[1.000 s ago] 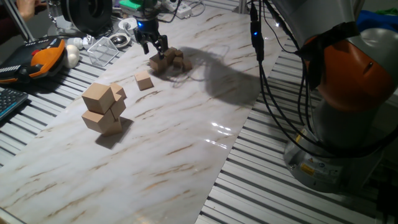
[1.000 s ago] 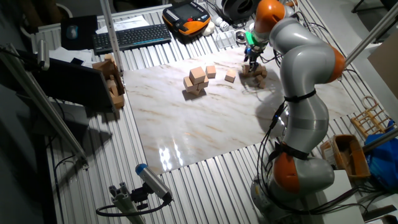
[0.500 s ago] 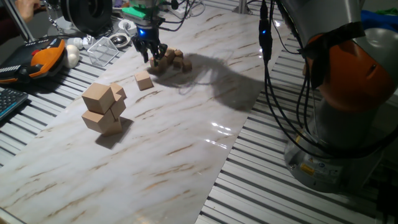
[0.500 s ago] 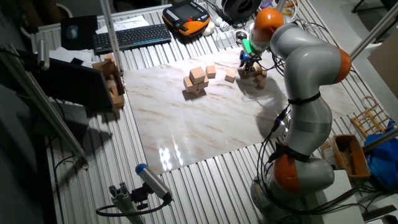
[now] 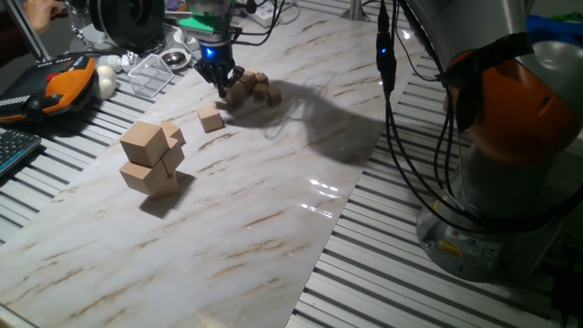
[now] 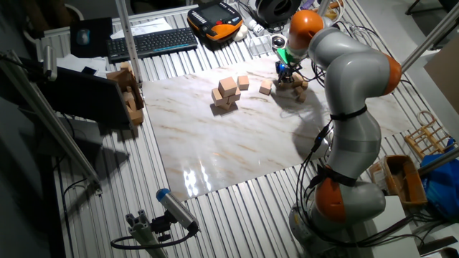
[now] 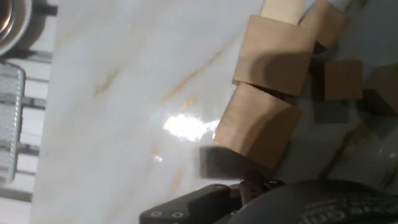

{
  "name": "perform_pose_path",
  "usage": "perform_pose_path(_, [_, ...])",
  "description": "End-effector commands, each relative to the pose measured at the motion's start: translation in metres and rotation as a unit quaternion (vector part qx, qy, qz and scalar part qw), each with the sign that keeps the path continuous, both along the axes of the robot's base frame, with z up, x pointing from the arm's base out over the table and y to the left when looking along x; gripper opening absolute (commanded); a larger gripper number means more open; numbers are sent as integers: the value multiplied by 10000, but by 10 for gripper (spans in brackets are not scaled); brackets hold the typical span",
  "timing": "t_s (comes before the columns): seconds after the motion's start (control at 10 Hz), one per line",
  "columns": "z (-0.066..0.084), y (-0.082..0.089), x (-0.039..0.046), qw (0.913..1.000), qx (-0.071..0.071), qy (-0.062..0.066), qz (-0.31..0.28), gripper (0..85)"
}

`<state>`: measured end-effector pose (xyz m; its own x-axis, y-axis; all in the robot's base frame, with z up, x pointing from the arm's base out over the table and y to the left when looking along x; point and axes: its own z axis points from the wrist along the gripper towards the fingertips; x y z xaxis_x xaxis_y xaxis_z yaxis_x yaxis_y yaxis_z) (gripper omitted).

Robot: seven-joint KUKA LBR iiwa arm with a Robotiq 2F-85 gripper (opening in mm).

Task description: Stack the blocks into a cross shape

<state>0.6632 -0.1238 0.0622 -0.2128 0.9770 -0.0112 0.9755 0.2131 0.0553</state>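
Note:
A cluster of light-tan blocks [image 5: 250, 88] lies at the far end of the marble board; it also shows in the other fixed view [image 6: 296, 84]. One more block [image 5: 211, 118] lies alone nearer the middle [image 6: 266, 87]. My gripper [image 5: 222, 82] is low at the left edge of the cluster [image 6: 285, 71], and its jaws look nearly closed and empty. In the hand view two blocks [image 7: 273, 56] [image 7: 258, 127] lie side by side, touching. One dark finger [image 7: 186, 208] shows just below the nearer block.
A pile of bigger tan cubes [image 5: 151, 157] stands left of the middle [image 6: 225, 94]. Smaller cubes [image 7: 343, 81] lie at the right side of the cluster. A clear plastic box [image 5: 150, 73] and an orange pendant [image 5: 64, 82] sit off the board's far left edge.
My gripper has come down and shifted left, from above the cluster to its left edge. The blocks have not visibly moved.

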Motion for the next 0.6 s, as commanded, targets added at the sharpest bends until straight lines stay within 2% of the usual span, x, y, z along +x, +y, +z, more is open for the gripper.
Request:
perform_pose_path(0.0, [-7,-7,-4,9996,-27,19,286,0])
perform_pose_path(0.2, [-14,-20,-13,9992,-45,74,378,0])
perform_pose_path(0.5, [-17,-27,-18,9984,-77,75,561,0])
